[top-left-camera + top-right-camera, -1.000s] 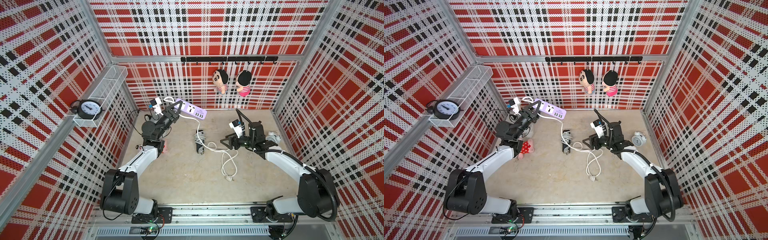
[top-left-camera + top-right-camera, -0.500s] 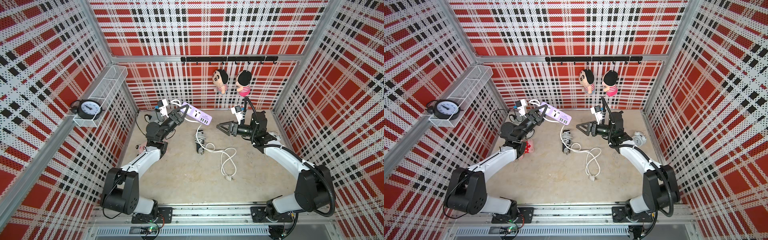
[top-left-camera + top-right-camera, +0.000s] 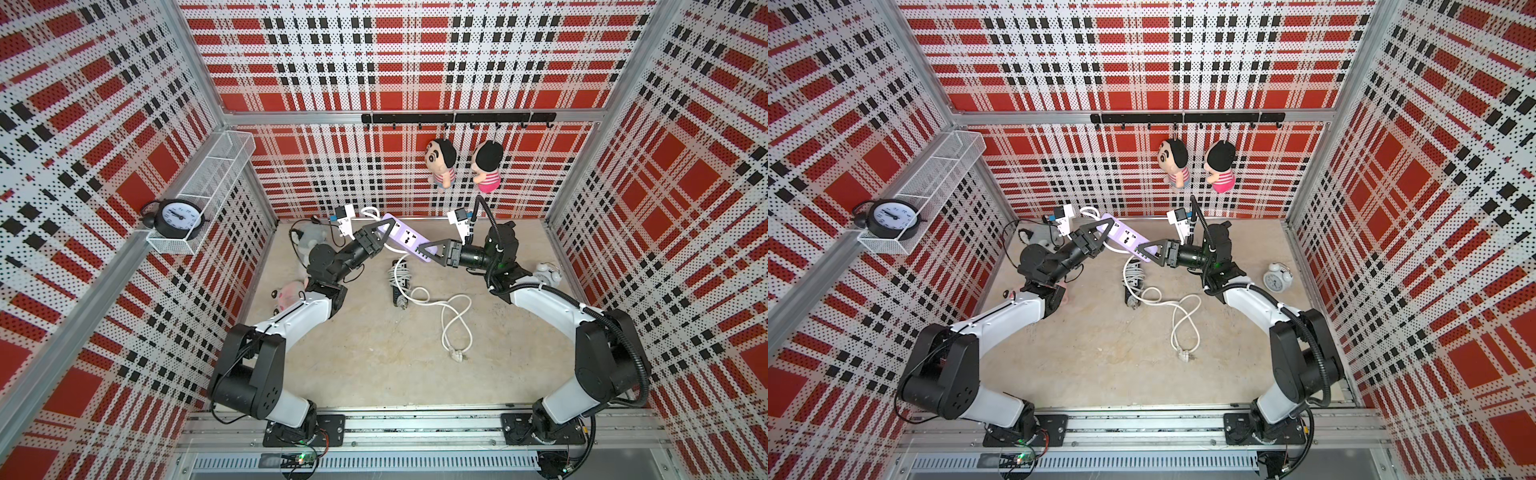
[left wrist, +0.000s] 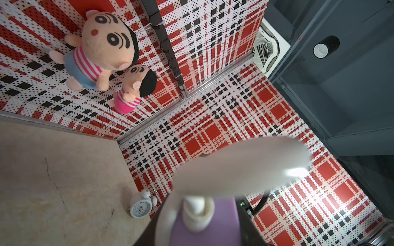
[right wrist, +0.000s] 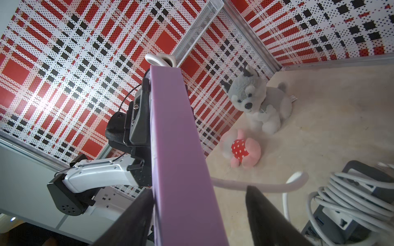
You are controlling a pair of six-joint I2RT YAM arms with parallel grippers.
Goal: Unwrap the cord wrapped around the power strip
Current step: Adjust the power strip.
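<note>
At the left of both top views a black alarm clock (image 3: 179, 214) is seen in the lower end of a wire basket (image 3: 216, 166) fixed to the side wall. Lower and to the right, a grey plush dog (image 3: 309, 239) and a pink plush (image 3: 289, 293) are partly hidden behind the left arm. Just left of centre, the left pincer (image 3: 387, 232) is clamped on the upper-left end of the purple power strip (image 3: 405, 239), which is held clear of the counter (image 3: 374, 353) and slanted down to the right. Its white cord (image 3: 455, 316) is seen leaving that gripped end in a small loop, passing under the strip and lying in loose curves on the counter, with the plug (image 3: 457, 355) at lower centre. A dark power strip (image 3: 400, 286) bound in pale cord is laid below the purple one. At the strip's lower-right end the right pincer (image 3: 424, 252) is set with parted jaws: in the right wrist view one finger (image 5: 136, 213) is pressed against the purple body and the other finger (image 5: 266, 217) stands well apart from it. A white alarm clock (image 3: 1278, 279) is stood at the right edge of the counter.
</note>
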